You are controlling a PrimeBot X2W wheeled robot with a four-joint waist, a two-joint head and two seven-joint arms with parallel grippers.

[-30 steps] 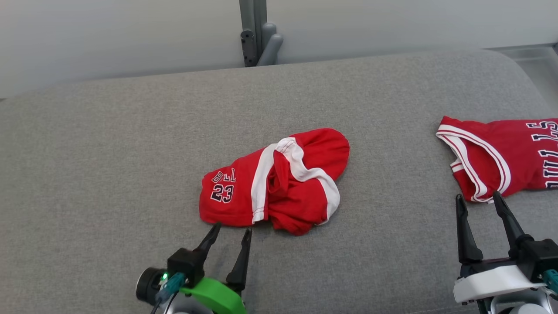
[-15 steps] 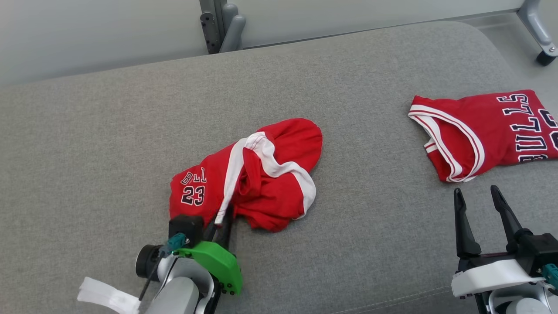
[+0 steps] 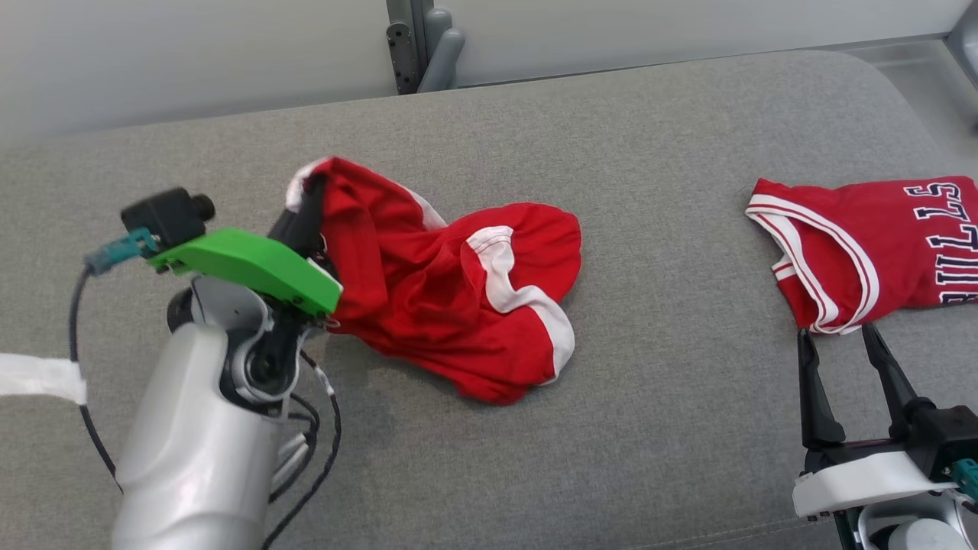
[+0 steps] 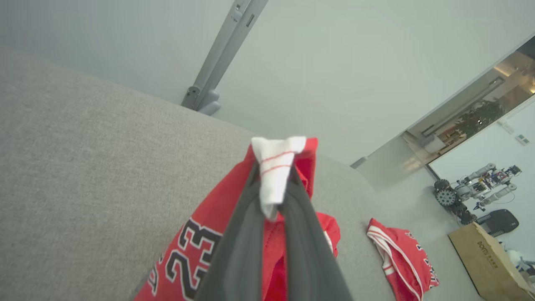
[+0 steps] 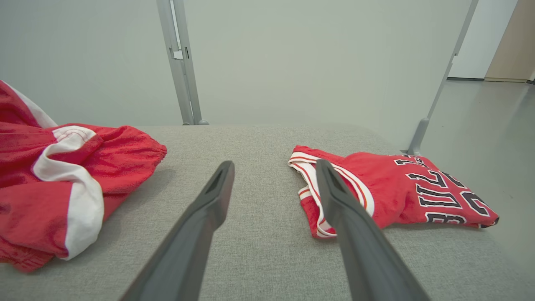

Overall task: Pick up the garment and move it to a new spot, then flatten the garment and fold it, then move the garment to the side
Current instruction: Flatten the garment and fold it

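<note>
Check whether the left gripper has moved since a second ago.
Yes: the left gripper, shut on the shorts, has gone up the view toward the grey post.

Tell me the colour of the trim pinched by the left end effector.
White with thin red lines; the trim shows best in the left wrist view.

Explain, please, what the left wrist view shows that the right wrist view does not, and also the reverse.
Left wrist view: the left hand shut on the white trim of the red garment, the number 23 printed on it, and a cardboard box on the floor.
Right wrist view: the right hand, open over the grey cushion, with nothing between its fingers.
Both: the red garment, the red jersey lying apart from it, the grey cushion and a grey metal post.
</note>
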